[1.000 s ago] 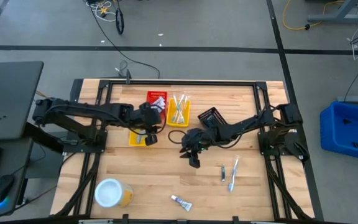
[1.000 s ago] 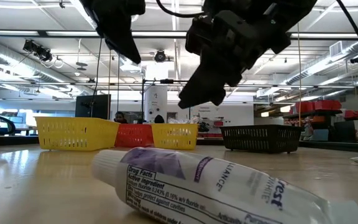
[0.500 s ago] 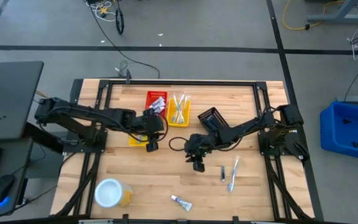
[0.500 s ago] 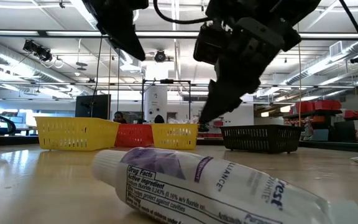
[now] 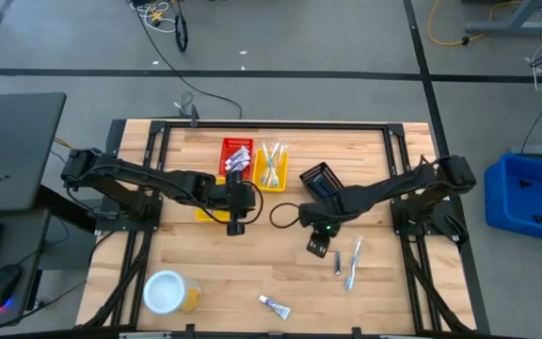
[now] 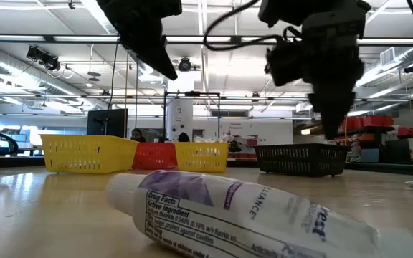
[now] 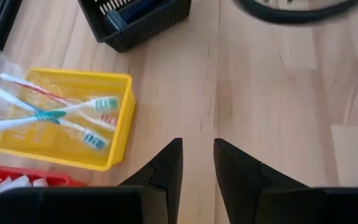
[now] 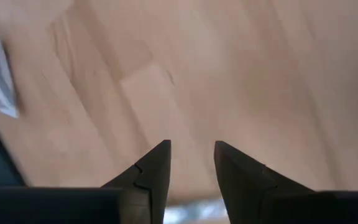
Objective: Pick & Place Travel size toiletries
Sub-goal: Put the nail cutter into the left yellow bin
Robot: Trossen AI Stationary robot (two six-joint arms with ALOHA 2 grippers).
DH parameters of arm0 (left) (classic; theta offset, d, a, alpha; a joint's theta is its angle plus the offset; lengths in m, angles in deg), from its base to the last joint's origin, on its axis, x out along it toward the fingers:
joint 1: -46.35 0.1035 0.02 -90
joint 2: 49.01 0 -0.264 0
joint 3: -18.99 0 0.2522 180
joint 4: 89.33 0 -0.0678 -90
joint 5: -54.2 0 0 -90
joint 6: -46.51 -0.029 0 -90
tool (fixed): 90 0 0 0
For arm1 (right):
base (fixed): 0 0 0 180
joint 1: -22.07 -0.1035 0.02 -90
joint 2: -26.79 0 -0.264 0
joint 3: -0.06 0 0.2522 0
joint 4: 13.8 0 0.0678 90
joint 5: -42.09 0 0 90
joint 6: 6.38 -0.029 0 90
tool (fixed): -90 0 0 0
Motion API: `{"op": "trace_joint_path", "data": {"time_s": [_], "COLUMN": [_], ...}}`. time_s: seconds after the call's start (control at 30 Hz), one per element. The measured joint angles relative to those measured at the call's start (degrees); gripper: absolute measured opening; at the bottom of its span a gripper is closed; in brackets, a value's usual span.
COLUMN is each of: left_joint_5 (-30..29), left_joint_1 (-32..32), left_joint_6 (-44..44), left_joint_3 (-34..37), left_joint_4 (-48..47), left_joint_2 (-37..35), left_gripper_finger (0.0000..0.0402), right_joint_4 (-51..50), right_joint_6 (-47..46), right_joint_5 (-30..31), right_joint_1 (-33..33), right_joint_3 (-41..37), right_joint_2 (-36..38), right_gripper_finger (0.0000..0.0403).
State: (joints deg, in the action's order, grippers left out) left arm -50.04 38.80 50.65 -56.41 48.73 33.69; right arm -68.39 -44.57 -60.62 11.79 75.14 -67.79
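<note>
On the worktop near its front edge, a small white toothpaste tube is lying on its side, and off to the right a dark razor and a toothbrush are resting side by side, just apart. All three are probably light; the tube is likely soft and will dent, so taking it across its middle seems safest, while the razor and toothbrush are thin, stiff and likely slippery, best pinched across their handles. The right gripper is hanging above the wood just beside the razor, its fingers standing apart and holding nothing. The left gripper is hovering farther back by the yellow basket of toothbrushes, with the black basket beyond, its fingers also apart and empty.
</note>
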Motion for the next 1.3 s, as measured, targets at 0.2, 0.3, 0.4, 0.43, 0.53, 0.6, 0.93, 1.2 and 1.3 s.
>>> {"op": "trace_joint_path", "data": {"time_s": [0.2, 0.3, 0.4, 0.43, 0.53, 0.6, 0.93, 1.2, 1.3], "left_joint_5": [-0.1, -0.1, -0.1, -0.1, -0.1, -0.1, -0.1, -0.1, -0.1], "left_joint_1": [0.0, 0.0, 0.0, 0.0, 0.0, 0.0, 0.0, 0.0, 0.0], "left_joint_6": [0.4, 0.2, 0.2, 0.2, 0.2, 0.2, 0.6, 0.5, 0.0], "left_joint_3": [0.0, 0.0, 0.0, 0.0, 0.0, 0.0, 0.0, 0.0, 0.0], "left_joint_4": [-0.2, -0.3, -0.3, -0.3, -0.3, -0.3, -0.5, -0.6, -0.6], "left_joint_2": [0.0, 0.0, 0.0, 0.0, 0.0, -0.1, -0.1, -0.1, -0.1], "left_gripper_finger": [0.0098, 0.0098, 0.0098, 0.0098, 0.0098, 0.0098, 0.0098, 0.0098, 0.0098], "right_joint_4": [-8.9, -9.8, -10.0, -9.8, -9.7, -9.8, -7.5, 3.3, 6.1], "right_joint_6": [-18.5, -25.6, -31.5, -32.9, -37.2, -39.5, -45.8, -48.0, -49.4], "right_joint_5": [-6.2, -6.6, -6.6, -6.5, -5.9, -5.9, -3.9, -3.4, -3.9], "right_joint_1": [-1.2, -2.7, -4.1, -4.5, -5.6, -6.3, -8.2, -8.1, -8.1], "right_joint_3": [0.0, -0.7, -1.0, -1.0, -1.0, -1.0, -3.6, -11.1, -13.3], "right_joint_2": [1.1, 1.1, 1.1, 1.1, 1.1, 1.1, 0.4, 0.4, 0.4], "right_gripper_finger": [0.0159, 0.0172, 0.0183, 0.0186, 0.0195, 0.0199, 0.0193, 0.0170, 0.0164]}}
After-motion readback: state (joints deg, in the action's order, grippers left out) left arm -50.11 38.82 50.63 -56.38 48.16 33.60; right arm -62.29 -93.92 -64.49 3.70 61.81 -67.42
